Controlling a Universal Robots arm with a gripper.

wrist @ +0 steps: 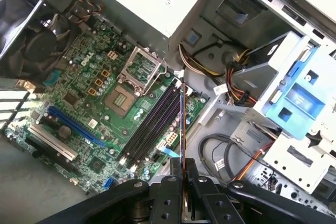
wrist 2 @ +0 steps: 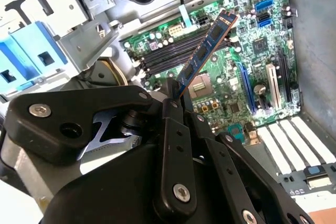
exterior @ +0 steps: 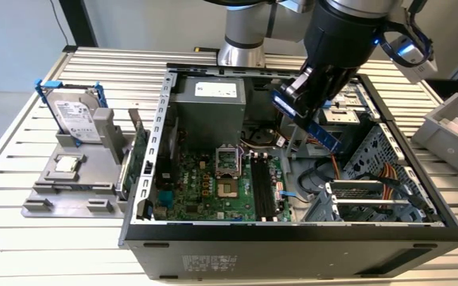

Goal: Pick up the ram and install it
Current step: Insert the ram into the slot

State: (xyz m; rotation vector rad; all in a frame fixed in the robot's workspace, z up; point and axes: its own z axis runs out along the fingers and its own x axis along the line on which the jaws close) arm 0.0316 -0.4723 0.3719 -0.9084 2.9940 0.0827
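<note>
My gripper point(exterior: 302, 110) is shut on the ram point(exterior: 323, 134), a long dark-blue stick that hangs tilted above the open computer case, over its right side in the exterior view. In the second wrist view the ram point(wrist 2: 207, 51) juts out from between the black fingers point(wrist 2: 173, 129), its flat face with chips showing. The first wrist view catches the ram point(wrist: 182, 124) edge-on, as a thin line running beside the black memory slots point(wrist: 152, 121) of the green motherboard point(wrist: 79, 85). The slots point(exterior: 262, 190) lie below the stick and look empty.
The case walls point(exterior: 153, 137) ring the motherboard, with a power supply point(exterior: 209, 98) at the back and a drive cage point(exterior: 372, 190) with cables on the exterior view's right. A hard drive point(exterior: 78, 119) and a green card point(exterior: 138, 158) stand on a grey fixture point(exterior: 70, 190) outside. A grey bin point(exterior: 452, 128) sits far right.
</note>
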